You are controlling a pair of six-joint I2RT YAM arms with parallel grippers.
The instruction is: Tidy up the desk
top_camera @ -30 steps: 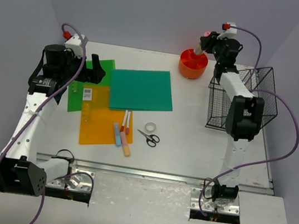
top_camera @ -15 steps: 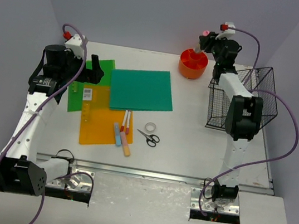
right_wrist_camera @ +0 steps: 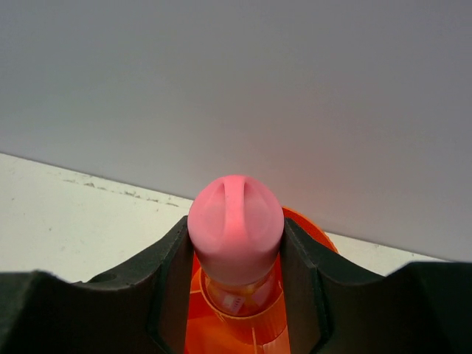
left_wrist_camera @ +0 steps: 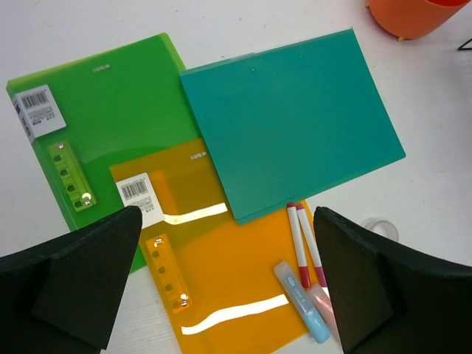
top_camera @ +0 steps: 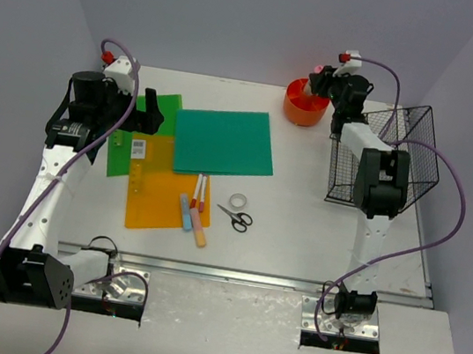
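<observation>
right gripper [top_camera: 322, 72]: clamped on pink-capped tube [right_wrist_camera: 236, 225] | tube: over orange cup [top_camera: 304, 105], upper right of top view | left gripper [left_wrist_camera: 227, 214]: spread wide, holding nothing

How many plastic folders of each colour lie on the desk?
Green folder: 1
Teal folder: 1
Orange folder: 1
Total on the desk: 3

On the desk [top_camera: 301, 222], folders [top_camera: 224, 142] overlap left (wire basket [top_camera: 428, 163] right).
</observation>
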